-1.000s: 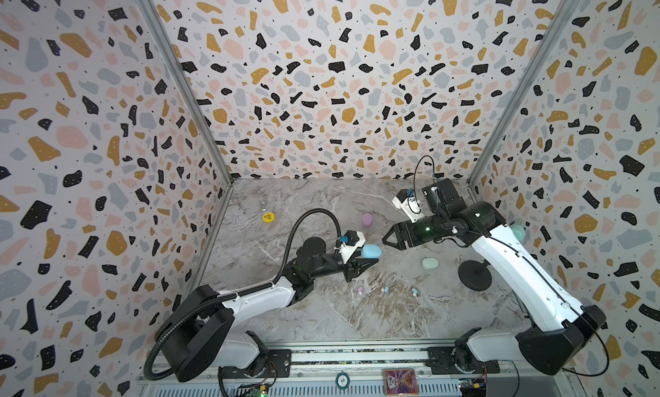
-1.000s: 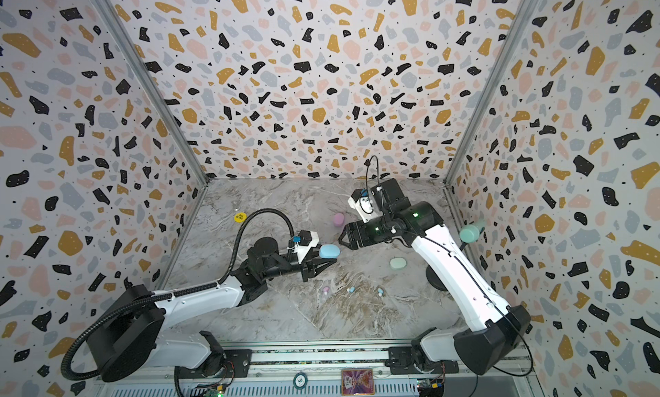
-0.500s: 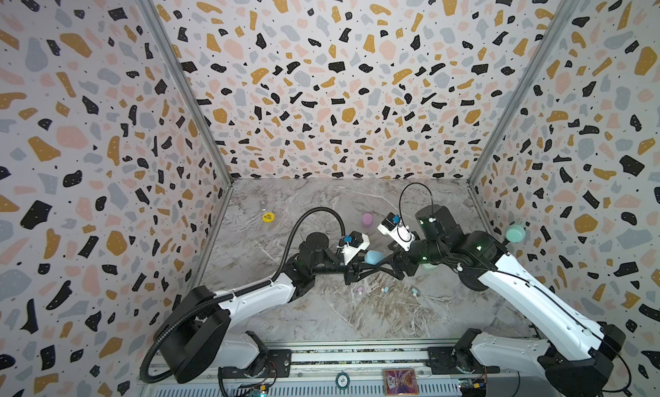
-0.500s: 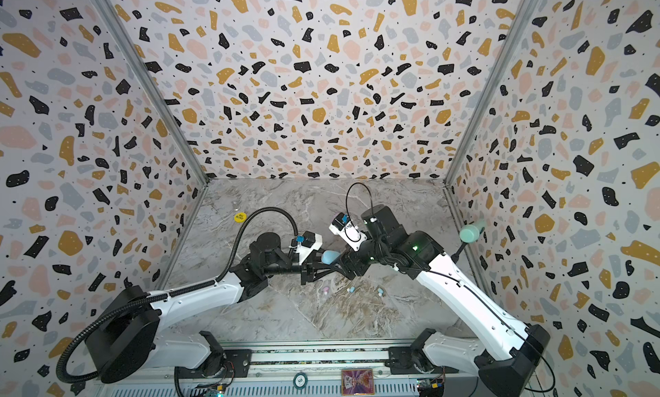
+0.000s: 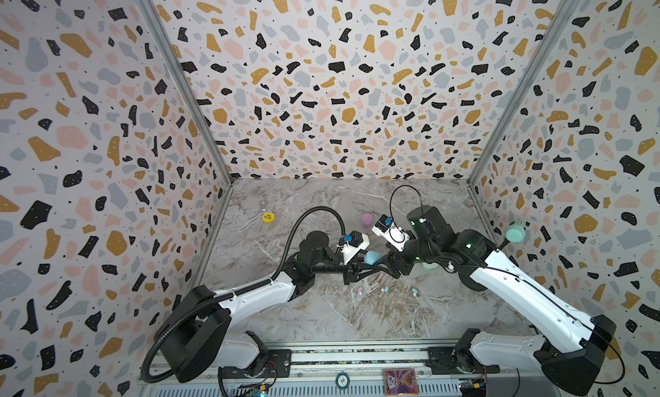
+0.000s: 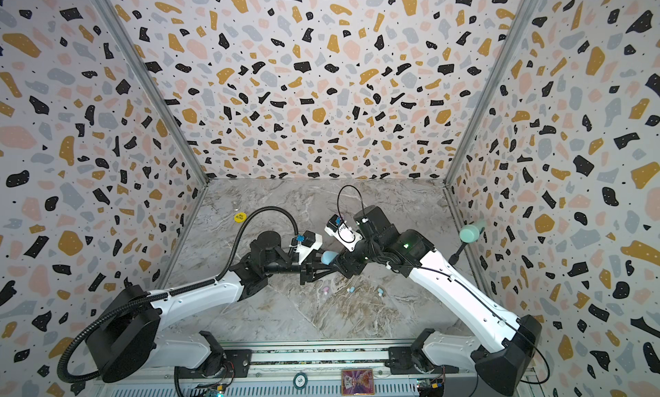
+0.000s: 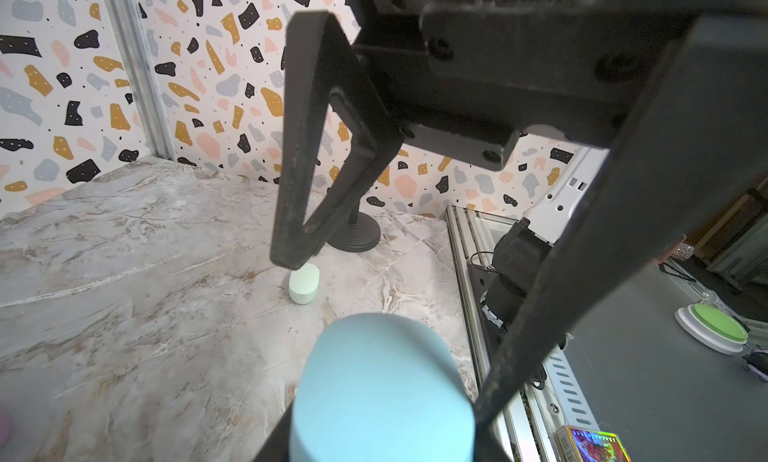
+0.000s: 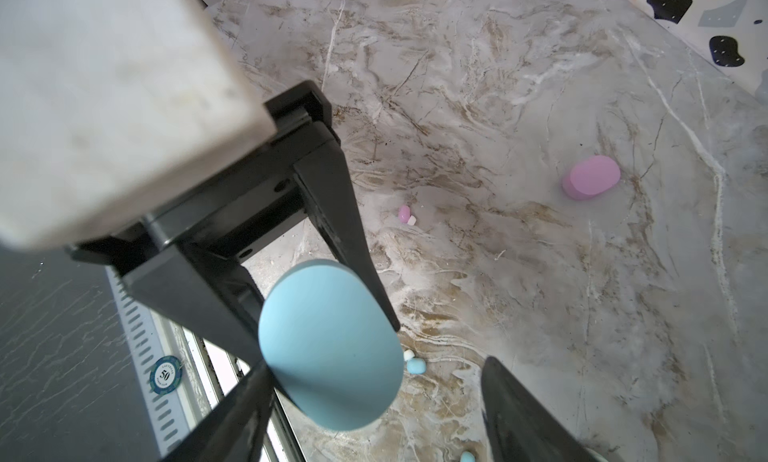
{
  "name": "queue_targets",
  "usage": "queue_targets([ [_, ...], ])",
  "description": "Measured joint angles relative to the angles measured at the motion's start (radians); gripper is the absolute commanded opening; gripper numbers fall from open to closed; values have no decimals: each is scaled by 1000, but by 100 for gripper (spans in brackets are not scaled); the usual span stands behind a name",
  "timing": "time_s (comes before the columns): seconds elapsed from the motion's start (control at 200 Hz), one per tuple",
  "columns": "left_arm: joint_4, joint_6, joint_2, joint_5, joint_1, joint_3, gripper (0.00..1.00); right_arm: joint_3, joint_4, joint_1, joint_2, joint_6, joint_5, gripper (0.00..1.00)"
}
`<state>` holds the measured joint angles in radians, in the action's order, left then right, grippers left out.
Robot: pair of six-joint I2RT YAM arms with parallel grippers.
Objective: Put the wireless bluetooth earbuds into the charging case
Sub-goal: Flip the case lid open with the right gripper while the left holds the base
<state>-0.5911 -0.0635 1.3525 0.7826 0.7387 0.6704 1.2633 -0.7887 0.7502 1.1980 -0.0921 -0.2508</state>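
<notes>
My left gripper point(image 5: 371, 265) is shut on a blue oval charging case point(image 5: 372, 257) and holds it above the marble floor; the case shows at the bottom middle of the left wrist view point(image 7: 382, 389). My right gripper point(image 5: 387, 265) faces it with its jaws open on either side of the case point(image 8: 332, 347), and a gap shows beside one finger point(image 8: 511, 406). On the floor below lie a pink earbud point(image 5: 360, 290), a blue earbud point(image 5: 385, 290) and one more earbud point(image 5: 414, 291). The pink earbud point(image 8: 404, 214) and the blue earbud point(image 8: 414, 365) also show in the right wrist view.
A pink case point(image 5: 367, 219) lies behind the grippers and a mint case point(image 7: 304, 283) stands under the right arm. A black stand with a mint ball point(image 5: 515, 233) is by the right wall, and a yellow token point(image 5: 268, 217) lies at the back left. Terrazzo walls close three sides.
My right arm has swung left and down, bringing its open jaws around the blue case. The left gripper has kept its hold and barely moved.
</notes>
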Motion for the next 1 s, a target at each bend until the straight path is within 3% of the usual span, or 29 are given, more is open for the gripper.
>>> queue_targets([
  [1.001,11,-8,-13,2,-8,-1,30,66,29,-77,27,48,107,81],
])
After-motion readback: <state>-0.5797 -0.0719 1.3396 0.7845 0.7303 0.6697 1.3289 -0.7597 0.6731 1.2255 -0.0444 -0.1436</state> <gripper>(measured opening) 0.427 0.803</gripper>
